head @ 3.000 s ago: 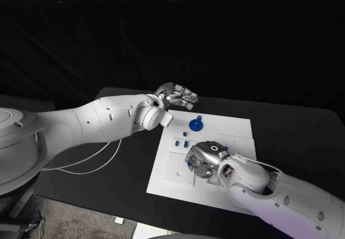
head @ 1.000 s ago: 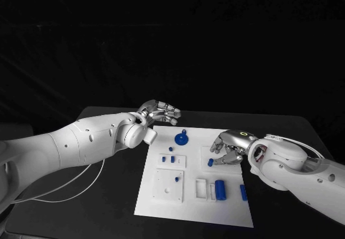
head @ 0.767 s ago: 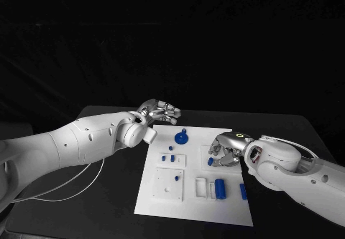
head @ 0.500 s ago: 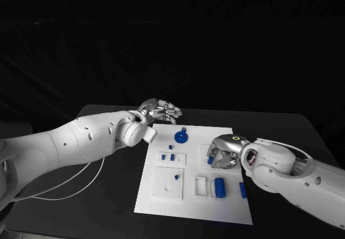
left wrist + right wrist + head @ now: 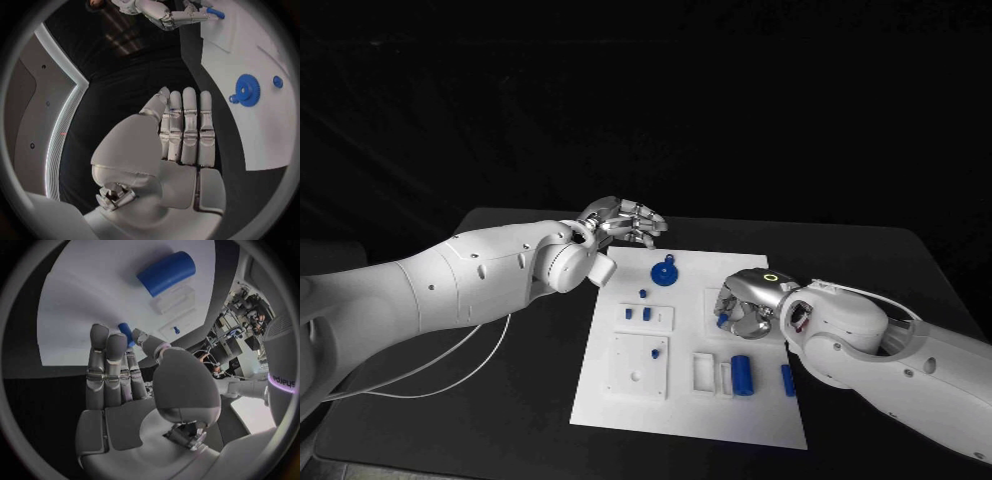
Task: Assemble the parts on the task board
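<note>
Our right robot hand (image 5: 750,300) pinches a small blue peg (image 5: 127,334) over the task board (image 5: 646,400), probably to seat it. Our left robot hand (image 5: 626,220) hovers off the board's far corner with nothing in it, fingers straight and together, clear of the blue gear (image 5: 665,272) and blue cylinder (image 5: 741,374) nearby.

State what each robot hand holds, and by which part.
The right robot hand pinches a small blue peg by one end between its fingertips, above the task board. The left robot hand holds nothing, fingers straight, beside the board's edge.
</note>
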